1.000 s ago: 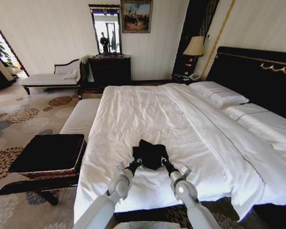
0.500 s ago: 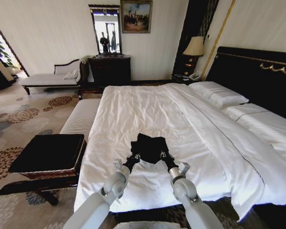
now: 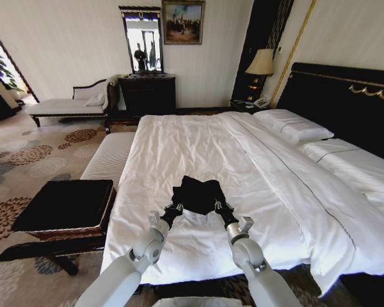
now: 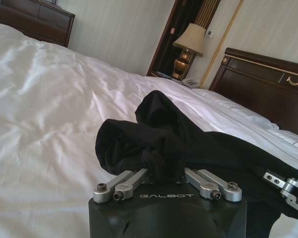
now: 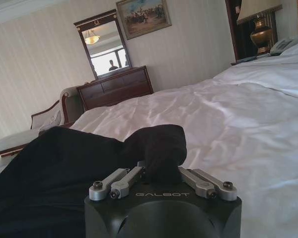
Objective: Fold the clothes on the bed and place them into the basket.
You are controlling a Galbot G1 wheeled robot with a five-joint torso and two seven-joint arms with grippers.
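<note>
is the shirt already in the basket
No, the black T-shirt is over the white bed, held by the left gripper and right gripper, apart from the basket.

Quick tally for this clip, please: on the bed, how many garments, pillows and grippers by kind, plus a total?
Garments: 1, the black T-shirt on the bed
Pillows: 2, the near pillow and the far pillow
Grippers: 2, the left gripper and the right gripper, each clamped on the shirt
Total: 5
</note>
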